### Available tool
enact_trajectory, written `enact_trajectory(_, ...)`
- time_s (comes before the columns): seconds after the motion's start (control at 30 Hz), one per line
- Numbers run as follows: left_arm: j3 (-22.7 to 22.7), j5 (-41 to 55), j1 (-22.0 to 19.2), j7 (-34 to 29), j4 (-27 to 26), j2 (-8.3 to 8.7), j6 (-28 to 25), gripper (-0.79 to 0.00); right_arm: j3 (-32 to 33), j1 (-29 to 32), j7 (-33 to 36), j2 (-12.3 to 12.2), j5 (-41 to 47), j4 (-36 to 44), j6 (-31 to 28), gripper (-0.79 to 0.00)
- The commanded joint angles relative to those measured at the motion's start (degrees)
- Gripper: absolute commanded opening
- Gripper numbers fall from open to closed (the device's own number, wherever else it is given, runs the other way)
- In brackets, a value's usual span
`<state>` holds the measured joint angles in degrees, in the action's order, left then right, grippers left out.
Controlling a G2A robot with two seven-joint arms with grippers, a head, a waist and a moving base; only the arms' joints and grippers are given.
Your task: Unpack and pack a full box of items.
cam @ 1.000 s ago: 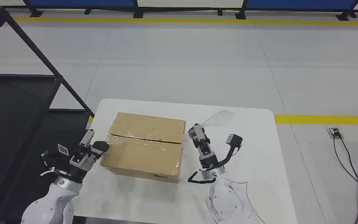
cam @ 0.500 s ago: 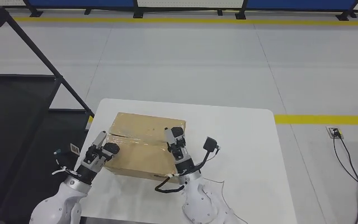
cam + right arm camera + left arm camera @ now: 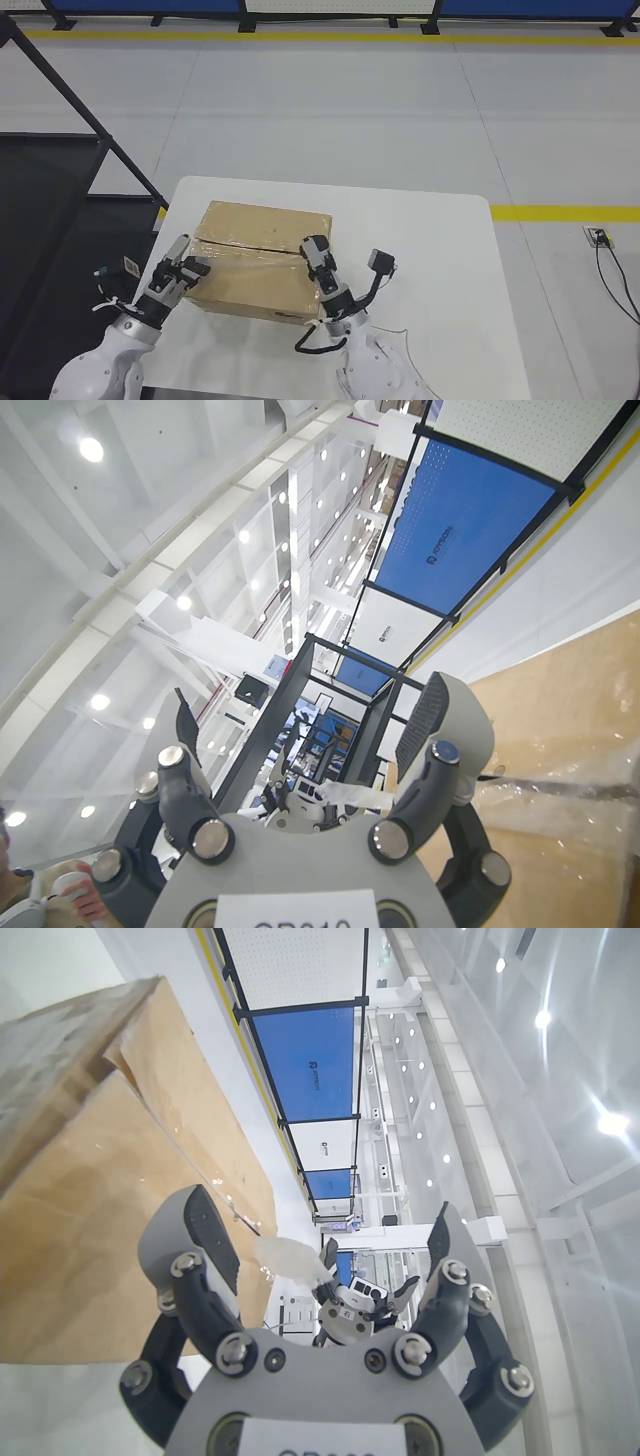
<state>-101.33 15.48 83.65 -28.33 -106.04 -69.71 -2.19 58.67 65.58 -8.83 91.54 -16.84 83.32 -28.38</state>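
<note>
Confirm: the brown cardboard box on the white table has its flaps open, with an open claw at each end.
Wrong: the top view shows the brown cardboard box shut, flaps taped flat. It does sit on the white table, an open left claw and right claw at its ends.

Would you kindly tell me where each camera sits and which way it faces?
Top view: above the arms, looking down at the table and box; left pincer and right pincer show.
Left wrist view: on the left wrist, looking along its open pincer, past the box, toward the right pincer.
Right wrist view: on the right wrist, looking along its open pincer, past the box, toward the left pincer.
Shared: every view shows the box.
</note>
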Motion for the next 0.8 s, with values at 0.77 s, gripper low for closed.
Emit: enact_trajectory(0.77, -8.4, -47.4, 10.1, 11.7, -6.2, 1.42, -24.3, 0.0, 14.9, 7.4, 36.7, -5.1, 21.4, 5.4, 1.7, 0.0)
